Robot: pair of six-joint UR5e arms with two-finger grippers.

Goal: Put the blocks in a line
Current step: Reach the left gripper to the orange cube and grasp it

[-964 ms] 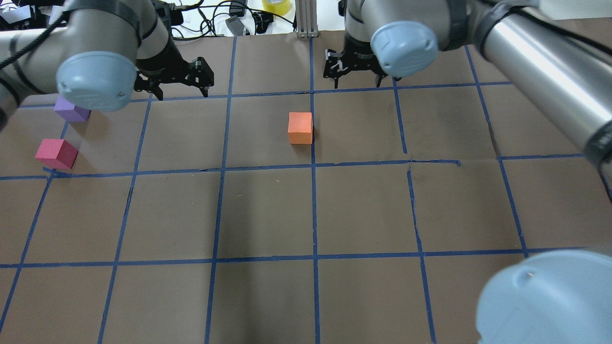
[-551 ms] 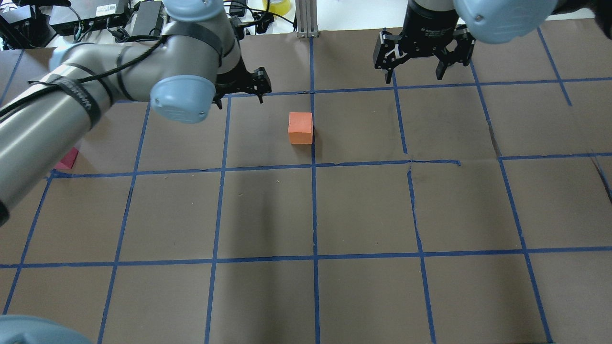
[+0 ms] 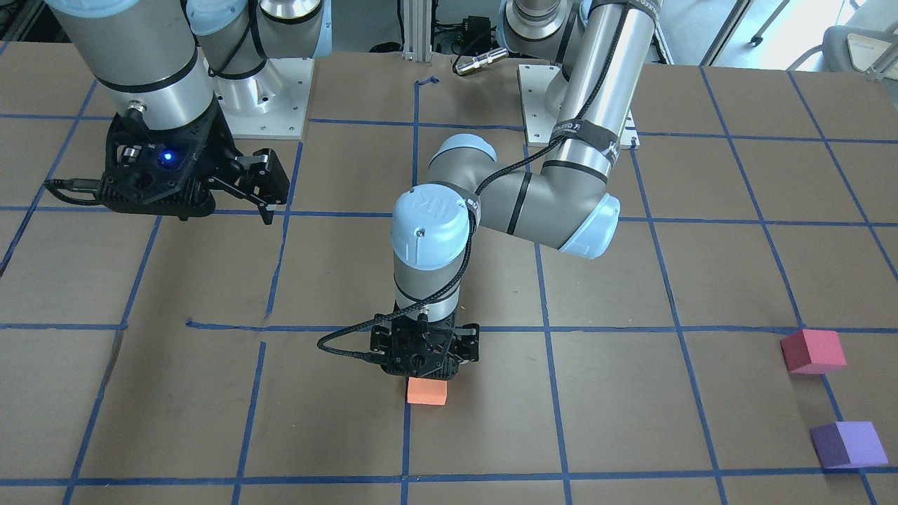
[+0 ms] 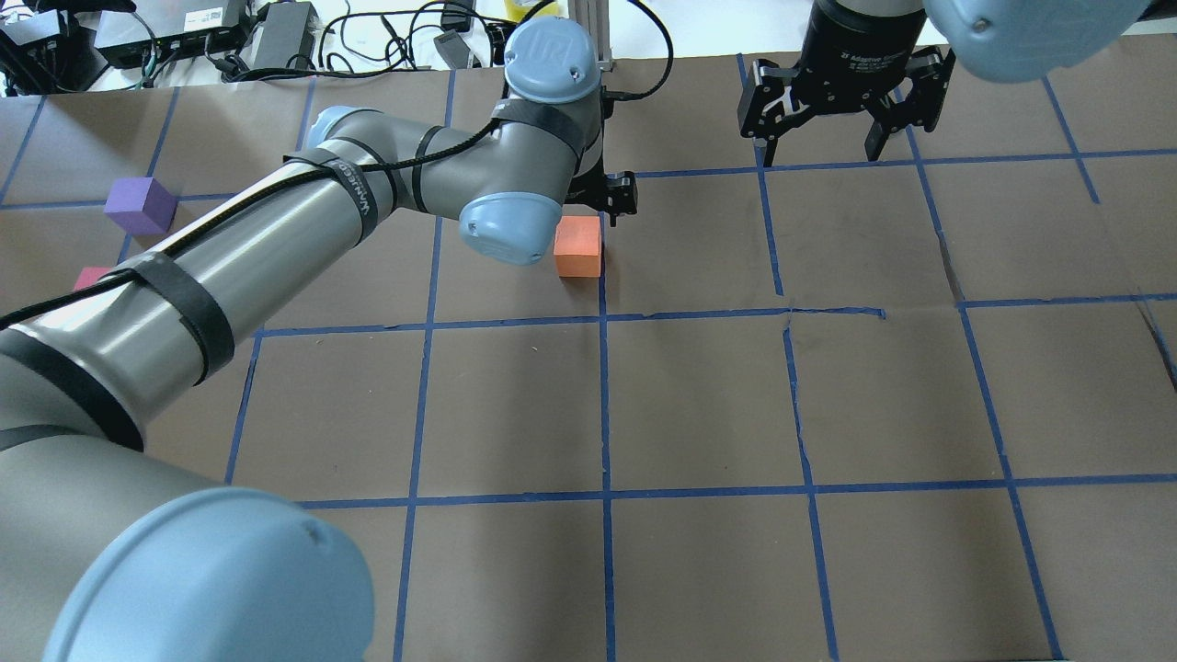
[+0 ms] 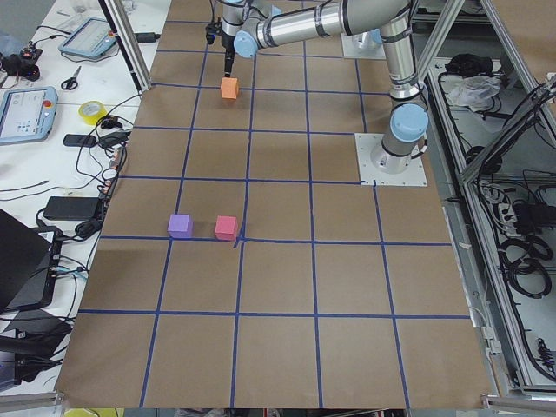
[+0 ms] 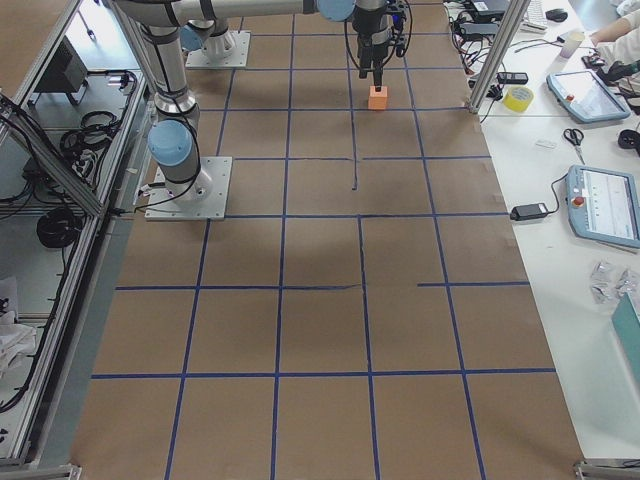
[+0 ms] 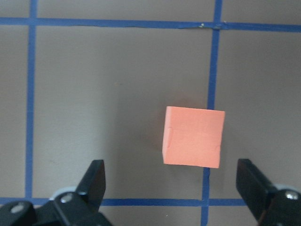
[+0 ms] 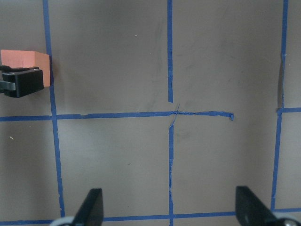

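The orange block [image 4: 578, 246] sits by a blue tape line near the table's far middle. It also shows in the front view [image 3: 426, 391] and the left wrist view [image 7: 193, 136]. My left gripper [image 3: 425, 359] hangs open just above it, and the block lies off-centre toward the right finger [image 7: 251, 183]. The purple block [image 4: 140, 205] and the pinkish-red block [image 4: 90, 276] sit close together at the far left; my left arm partly hides the pinkish-red one. My right gripper [image 4: 820, 147] is open and empty, right of the orange block.
Brown paper with a blue tape grid [image 4: 605, 317] covers the table. Cables, power bricks and a yellow tape roll [image 4: 531, 9] lie beyond the far edge beside an aluminium post [image 4: 588, 37]. The arm bases [image 3: 266, 98] stand at the robot's side.
My left arm has swung right, away from the purple and pinkish-red blocks, and its gripper now hangs over the orange block. My right gripper shifted right. The blocks have not moved.
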